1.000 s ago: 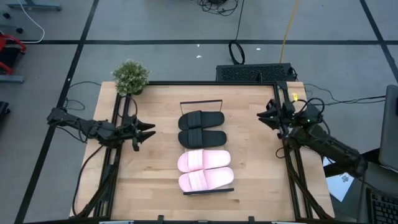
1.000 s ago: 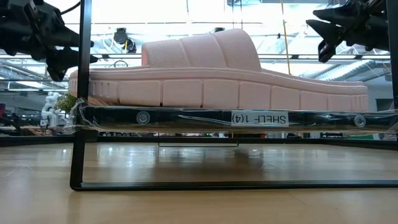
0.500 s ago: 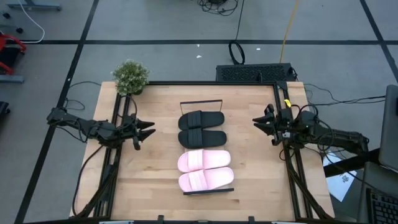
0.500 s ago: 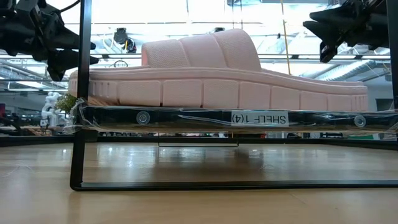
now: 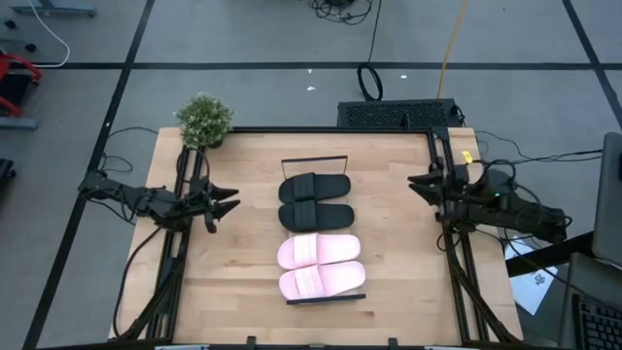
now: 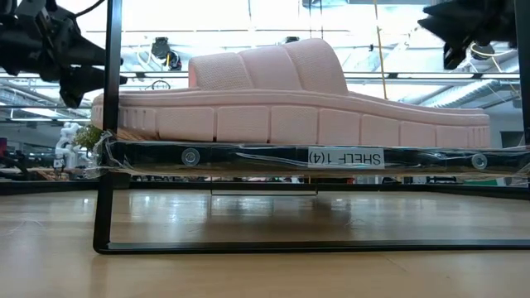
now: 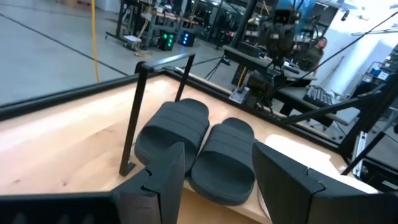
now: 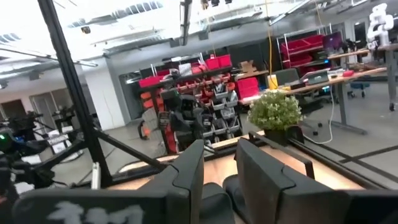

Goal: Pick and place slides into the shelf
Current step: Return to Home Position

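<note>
**Black slides [image 5: 315, 199] and pink slides [image 5: 322, 265] lie on the shelf [image 5: 327, 299], between my two pincers**

My left pincer [image 5: 237, 201] hangs over the wooden table [image 5: 248, 282], fingers spread and holding nothing. Well ahead of its tips lie the two black slides, side by side and touching, just inside the shelf's thin dark end rail. The pink pair lies ahead too, off to one side, touching the black pair and filling the rest of the shelf.

My right pincer [image 5: 413, 183] faces the left one from the shelf's other side. Its fingers are parted by a narrow gap and hold nothing. The black slides lie ahead of it, well apart from its tips. A potted plant [image 5: 203, 120] stands farther off, at the table's corner.
</note>
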Available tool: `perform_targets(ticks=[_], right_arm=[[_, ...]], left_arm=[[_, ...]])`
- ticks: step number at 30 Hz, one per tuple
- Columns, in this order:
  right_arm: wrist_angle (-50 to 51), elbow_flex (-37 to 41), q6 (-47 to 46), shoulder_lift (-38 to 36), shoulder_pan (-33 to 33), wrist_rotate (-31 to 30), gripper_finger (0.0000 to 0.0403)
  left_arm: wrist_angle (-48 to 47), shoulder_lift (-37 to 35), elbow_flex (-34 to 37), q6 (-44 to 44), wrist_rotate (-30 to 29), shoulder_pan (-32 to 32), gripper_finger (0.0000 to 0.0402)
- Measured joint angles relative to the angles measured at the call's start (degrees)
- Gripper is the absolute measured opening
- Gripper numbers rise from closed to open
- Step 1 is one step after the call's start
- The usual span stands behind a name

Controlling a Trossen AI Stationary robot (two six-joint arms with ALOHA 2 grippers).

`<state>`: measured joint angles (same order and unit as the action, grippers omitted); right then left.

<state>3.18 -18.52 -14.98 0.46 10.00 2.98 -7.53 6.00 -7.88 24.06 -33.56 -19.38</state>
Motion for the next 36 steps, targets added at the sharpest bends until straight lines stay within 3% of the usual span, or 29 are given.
perform_targets(ticks=[6,24,31,36], right_arm=[[-8.2,7.1,0.9,-0.3,0.0,0.0,0.0086],[-14.1,13.6,1.4,-0.3,0.0,0.2,0.0086],[-13.5,13.7,2.9,-0.3,0.0,4.7,0.0086],[-11.4,13.7,2.2,-0.3,0.0,4.8,0.0086]], left_arm=[[1.1,0.0,0.0,-2.6,-2.5,-1.2,0.0184],[1.2,0.0,0.0,-4.9,-2.5,-1.6,0.0184],[4.4,0.0,0.0,-10.1,6.0,-1.6,0.0184],[4.3,0.1,3.1,-7.4,6.9,-1.6,0.0184]])
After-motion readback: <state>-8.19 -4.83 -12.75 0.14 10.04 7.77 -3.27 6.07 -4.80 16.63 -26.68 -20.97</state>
